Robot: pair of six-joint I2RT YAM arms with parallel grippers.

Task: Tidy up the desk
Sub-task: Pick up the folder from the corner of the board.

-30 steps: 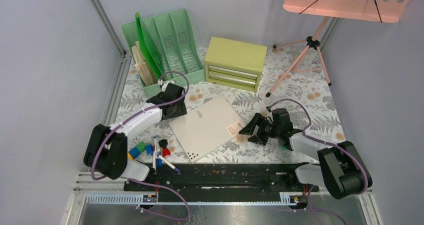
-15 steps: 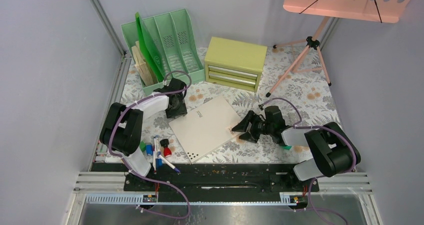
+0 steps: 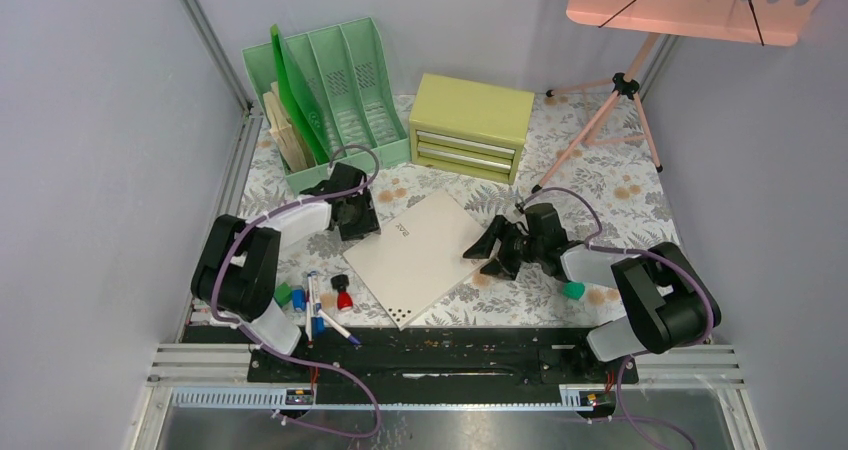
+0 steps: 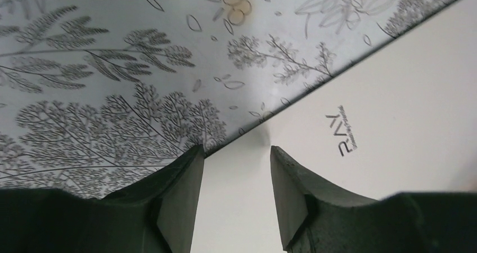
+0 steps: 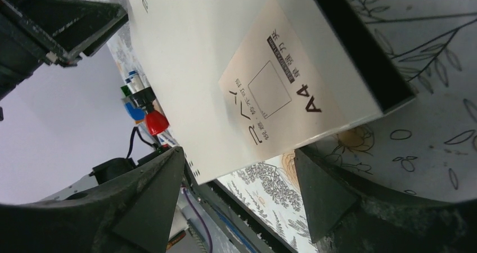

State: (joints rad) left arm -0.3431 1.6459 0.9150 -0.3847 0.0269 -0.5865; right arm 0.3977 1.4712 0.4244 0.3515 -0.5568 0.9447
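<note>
The desk has a fern and orange-flower covering. A flat white A4 pad lies on it at the middle, turned like a diamond. My left gripper is at the pad's far-left edge. In the left wrist view its jaws stand apart over the pad, nothing between them. My right gripper is open and wide at the pad's right corner. In the right wrist view the labelled corner of the pad lies just in front of the gripper.
A green file rack and a yellow-green drawer chest stand at the back, a pink tripod stand at the back right. Pens, small blocks and a red cap lie front left. A small green piece lies by the right arm.
My right gripper has moved left and away from me against the pad's right corner, and the pad has turned slightly. My left gripper's jaws have narrowed and its arm has folded closer.
</note>
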